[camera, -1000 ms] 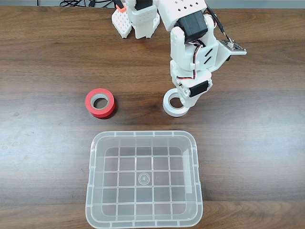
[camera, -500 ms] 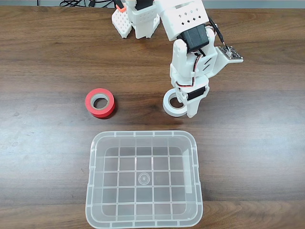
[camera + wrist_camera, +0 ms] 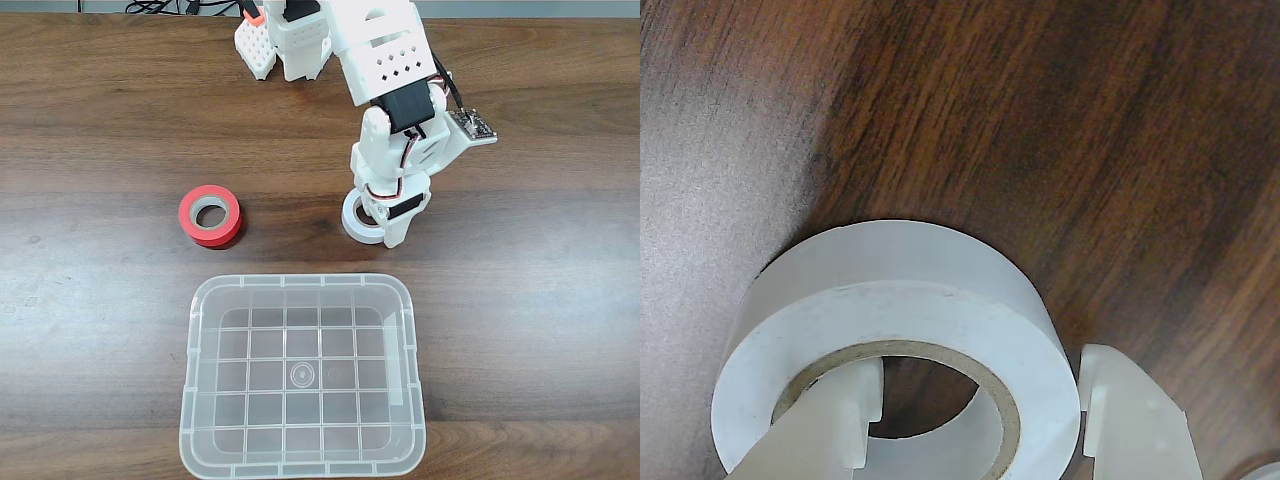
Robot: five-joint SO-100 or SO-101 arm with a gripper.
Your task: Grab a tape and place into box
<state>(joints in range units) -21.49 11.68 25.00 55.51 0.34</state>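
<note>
My pincer (image 3: 975, 415) straddled the wall of the white tape (image 3: 900, 330), one finger (image 3: 835, 420) inside the core, the other outside, not visibly clamped. The tape lay flat on the table (image 3: 100, 130) right of centre, just above the box (image 3: 302, 375); the red roll (image 3: 211, 215) sat left.

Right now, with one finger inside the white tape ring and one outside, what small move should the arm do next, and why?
Probably close the end effector on the wall of the white ring-shaped tape roll. In the wrist view one finger sits in the hollow core and the other outside, with a small gap at the wall, and the roll lies flat on the dark wooden table. The clear plastic box holds nothing yet.
</note>
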